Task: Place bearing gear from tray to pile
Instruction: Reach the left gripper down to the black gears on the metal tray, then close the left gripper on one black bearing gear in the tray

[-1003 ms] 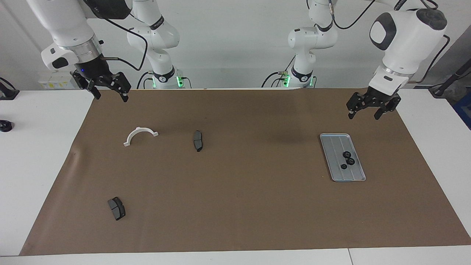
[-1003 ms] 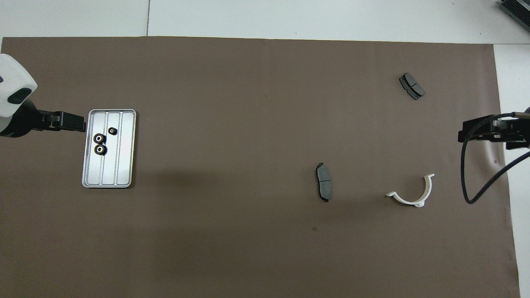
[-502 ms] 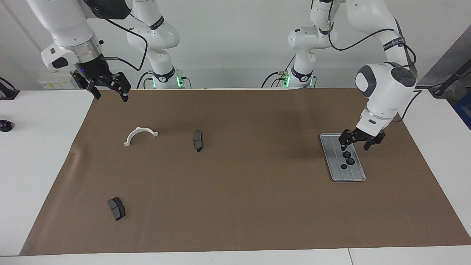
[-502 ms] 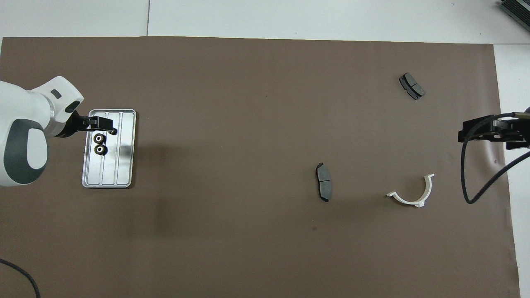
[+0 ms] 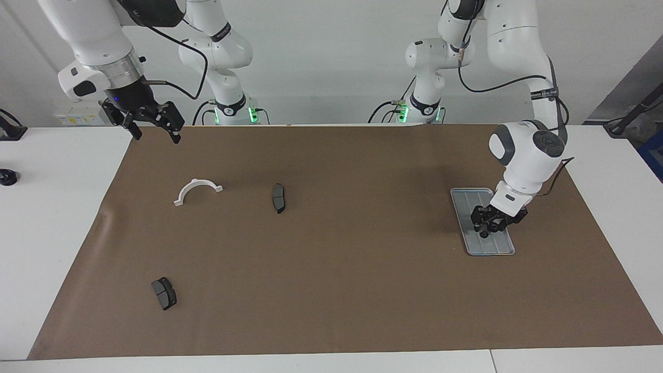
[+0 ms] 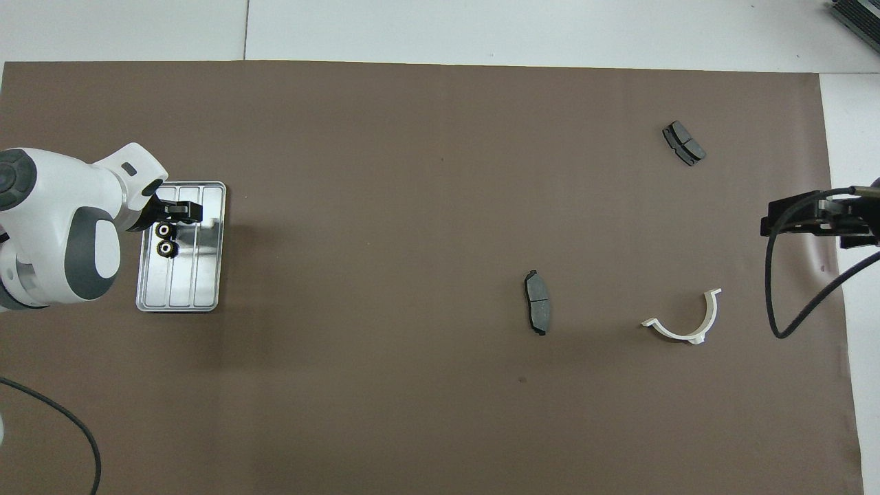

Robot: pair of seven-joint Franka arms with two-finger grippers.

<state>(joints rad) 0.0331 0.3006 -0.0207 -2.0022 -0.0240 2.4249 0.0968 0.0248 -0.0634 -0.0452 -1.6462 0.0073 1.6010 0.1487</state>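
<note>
The grey ridged tray (image 5: 469, 199) (image 6: 206, 275) lies on the brown mat toward the left arm's end of the table. Small black bearing gears lie in it: two show in the overhead view (image 6: 165, 232) (image 6: 165, 247), and one shows in the facing view (image 5: 484, 234). My left gripper (image 5: 492, 225) (image 6: 180, 210) is open and low over the gears in the tray. I cannot tell whether it touches one. My right gripper (image 5: 155, 132) (image 6: 818, 221) is open and empty, waiting high over the mat's edge at the right arm's end. No pile of gears shows.
A white half-ring (image 5: 197, 190) (image 6: 684, 320) and a dark brake pad (image 5: 278, 197) (image 6: 537, 302) lie on the mat nearer the right arm's end. A second dark pad (image 5: 164, 293) (image 6: 683, 143) lies farther from the robots.
My left arm has swung in from the mat's edge and lowered its gripper onto the tray over the gears. The right arm and all parts have stayed still.
</note>
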